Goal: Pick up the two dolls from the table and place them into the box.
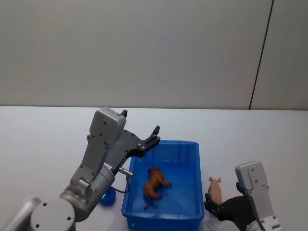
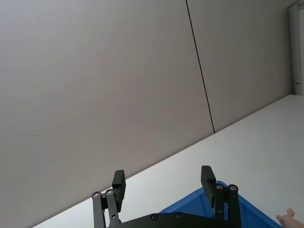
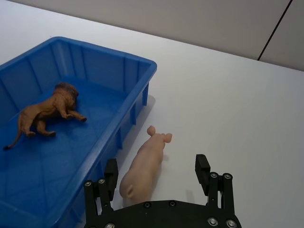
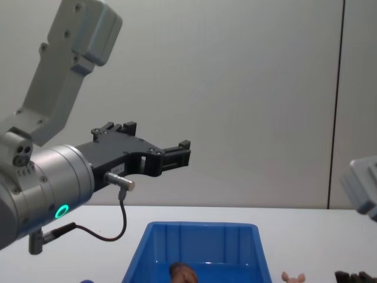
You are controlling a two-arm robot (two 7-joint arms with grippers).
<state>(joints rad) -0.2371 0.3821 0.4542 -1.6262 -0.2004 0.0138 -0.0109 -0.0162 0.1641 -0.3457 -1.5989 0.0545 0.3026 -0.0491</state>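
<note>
Already the reddish-brown doll (image 1: 155, 185) was seen lying inside the blue box (image 1: 163, 219), so the left gripper (image 2: 163, 175) was held raised over the box's far left corner, fingers spread and empty, judged clear of the work. The pale pink doll (image 3: 145, 164) was seen on the table (image 1: 48, 134) just beside the box's right wall. The right gripper (image 3: 156, 166) was set low at its near end, fingers spread to either side, presumably so a grasp could be closed.

Glossy plastic box (image 3: 121, 52); smooth matt pink doll (image 3: 142, 166); matt table (image 3: 228, 104).
</note>
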